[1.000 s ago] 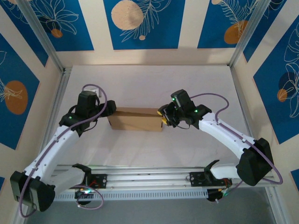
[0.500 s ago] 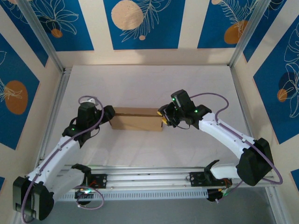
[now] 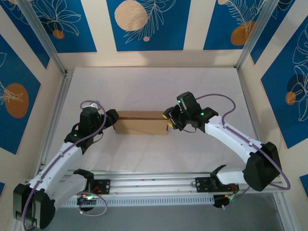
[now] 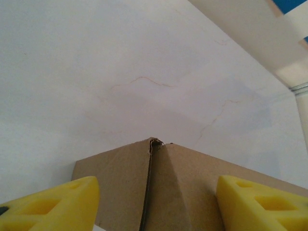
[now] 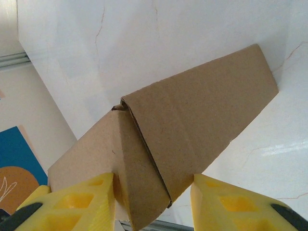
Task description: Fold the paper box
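The paper box sits mid-table, long side running left to right, and it already reads as an open-topped, shallow oblong rather than a flat sheet, so most of the folding looks done. The left gripper is parked at the box's left end and the right gripper at its right end, one arm on each side. From the left wrist, the claw stands wide apart, yellow fingers flanking a corner of the cardboard without pinching it. A slightly ragged seam runs down that corner where two panels meet, and it isn't quite flush. From the right wrist, the jaws are part-way apart with the box's end poking between them. One finger lies against the cardboard, while a sliver of table shows beside the other, so I can't tell whether it truly clamps. What seems left is pressing the ends square and seating the tabs, and whether those are locked is hidden.
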Controlling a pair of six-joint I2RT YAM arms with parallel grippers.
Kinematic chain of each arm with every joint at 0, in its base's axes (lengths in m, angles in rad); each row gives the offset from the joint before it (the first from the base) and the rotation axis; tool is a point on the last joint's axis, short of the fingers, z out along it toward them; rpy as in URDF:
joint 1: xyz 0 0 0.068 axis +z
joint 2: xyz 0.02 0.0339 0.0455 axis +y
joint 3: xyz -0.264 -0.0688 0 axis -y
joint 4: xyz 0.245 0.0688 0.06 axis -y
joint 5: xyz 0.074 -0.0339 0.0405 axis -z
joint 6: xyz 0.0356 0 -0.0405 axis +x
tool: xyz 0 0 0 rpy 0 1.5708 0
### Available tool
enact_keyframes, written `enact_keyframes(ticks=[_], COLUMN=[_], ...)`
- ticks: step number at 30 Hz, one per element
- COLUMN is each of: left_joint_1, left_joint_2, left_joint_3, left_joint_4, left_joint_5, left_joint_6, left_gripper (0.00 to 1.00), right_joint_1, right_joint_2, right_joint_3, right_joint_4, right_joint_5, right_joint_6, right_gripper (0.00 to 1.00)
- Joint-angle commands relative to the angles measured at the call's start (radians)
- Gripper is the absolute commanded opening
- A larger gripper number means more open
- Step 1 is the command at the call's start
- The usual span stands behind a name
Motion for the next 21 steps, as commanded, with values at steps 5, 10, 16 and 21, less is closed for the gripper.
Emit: enact_keyframes(ticks=[5,10,16,21], left_joint_1=[0.016,0.020,0.020,0.020], left_joint_2=[-0.010,0.019,0.026,0.030], left_joint_3=[0.139,0.182,0.190,0.184], left_joint_4=[-0.217,-0.219,-0.198,-0.207], left_joint_5=[-0.046,0.043,0.114,0.146], left_joint_6=[0.151,0.147,0.126,0.110], left_gripper=[0.59,0.50,0.38,0.35], right_joint_1=[-0.029,-0.030,-0.033,-0.034], right_joint_2=[0.041,0.049,0.058,0.063], right_joint_3=[0.004,0.009,0.019,0.022], right_joint_4=[-0.139,-0.134,-0.133,-0.128], right_joint_5=[0.052,0.046,0.034,0.032], right_joint_6=[-0.038,-0.043,-0.051,-0.052], right_gripper=[0.42,0.41,0.41,0.41])
